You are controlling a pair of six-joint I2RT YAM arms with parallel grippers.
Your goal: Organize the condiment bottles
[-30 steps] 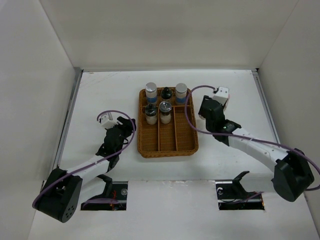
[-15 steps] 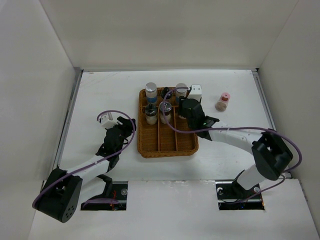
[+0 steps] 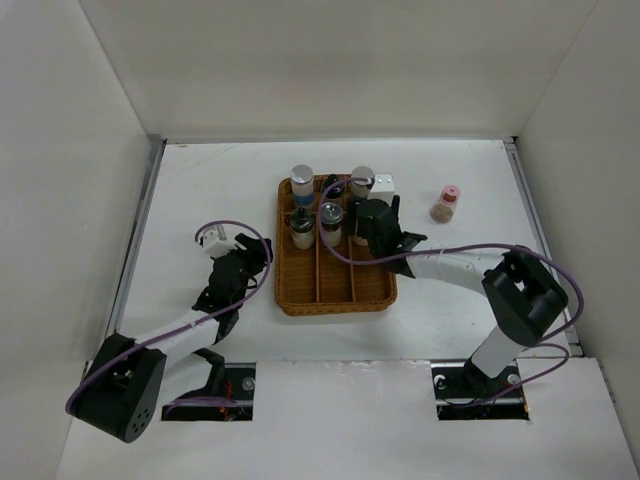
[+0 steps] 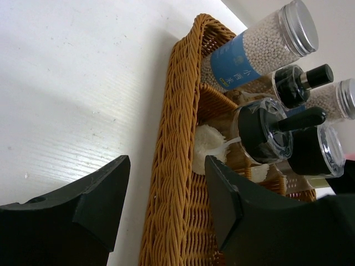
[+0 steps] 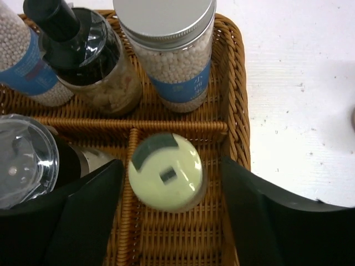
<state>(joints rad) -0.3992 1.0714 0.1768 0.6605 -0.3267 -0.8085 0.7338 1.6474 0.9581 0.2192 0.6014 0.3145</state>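
Right end effector (image 5: 171,166) spread open around the yellow-capped bottle (image 5: 166,173) in the tray (image 5: 237,105); left end effector (image 4: 166,162) released, tray's 9 o'clock.

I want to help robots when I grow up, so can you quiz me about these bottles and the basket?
1. True or false: the pink-capped bottle stands inside the wicker tray.
2. Which bottle sits between the fingers of the right end effector? A) the yellow-capped bottle B) a green-capped bottle C) the pink-capped bottle
3. How many blue-labelled bottles are in the tray?

Key: 1 false, it stands on the table to the tray's right. 2 A. 3 two.
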